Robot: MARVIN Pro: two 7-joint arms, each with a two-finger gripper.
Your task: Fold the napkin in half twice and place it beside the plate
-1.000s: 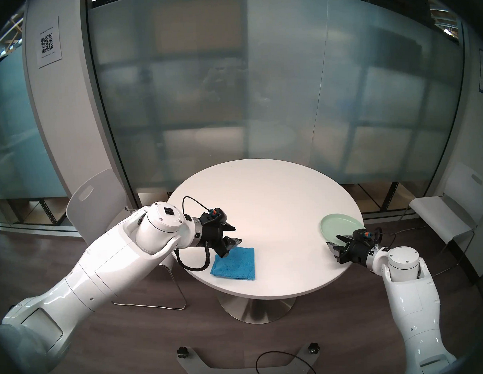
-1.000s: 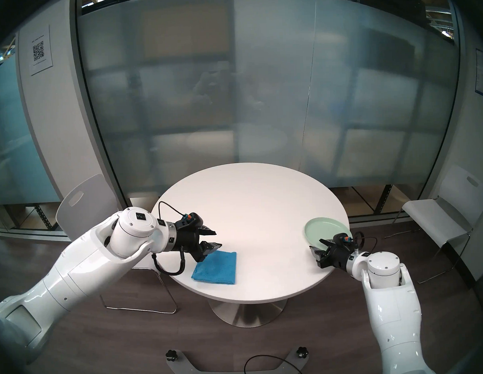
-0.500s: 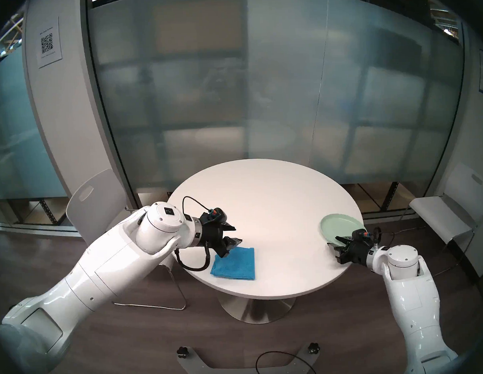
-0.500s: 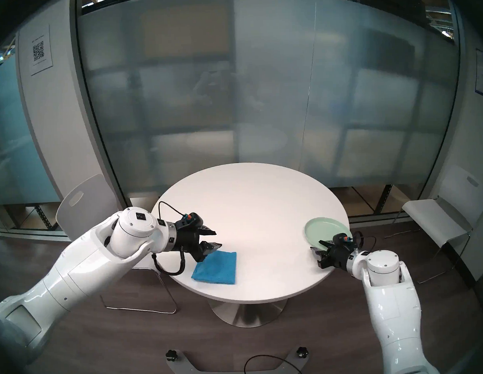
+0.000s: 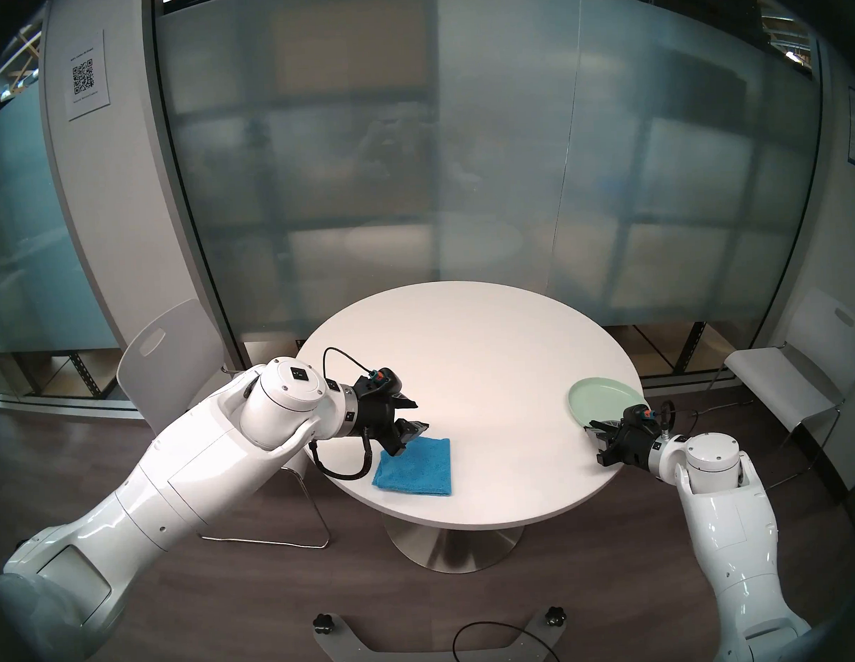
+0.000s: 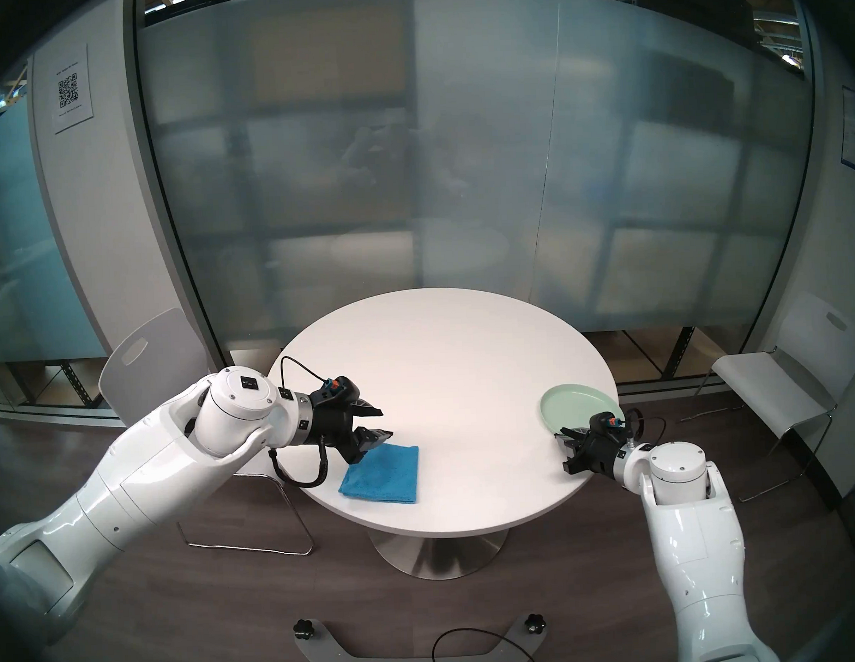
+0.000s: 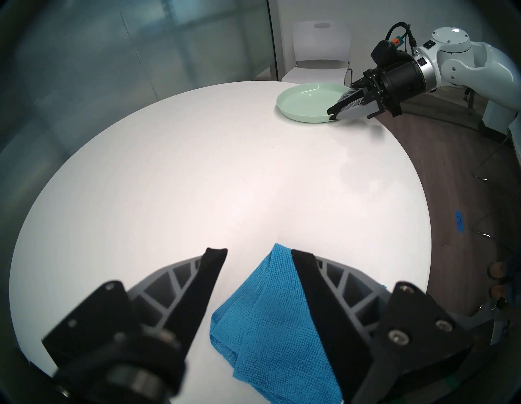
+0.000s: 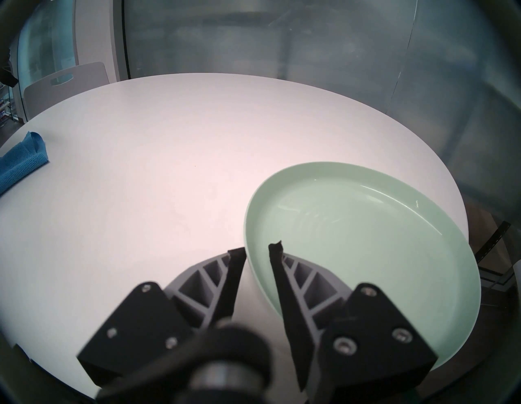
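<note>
The left gripper [image 7: 255, 254] hangs over the near left part of the round white table [image 5: 465, 351] with its jaws spread wide and nothing between them; the folded blue napkin [image 5: 414, 468] lies flat beneath it, near the table's front edge; in the left wrist view the cloth runs under one finger [image 7: 315, 296], though whether that finger touches it I cannot tell.

The right gripper [image 8: 256, 249] sits at the near rim of the mint-green plate [image 8: 366, 225], which rests at the table's right edge, well apart from the napkin; its jaws stand narrow, one finger outside the rim on the table side, the other inside over the plate's floor, so the rim lies between them; a small gap shows beside each finger, and a firm pinch cannot be confirmed.
</note>
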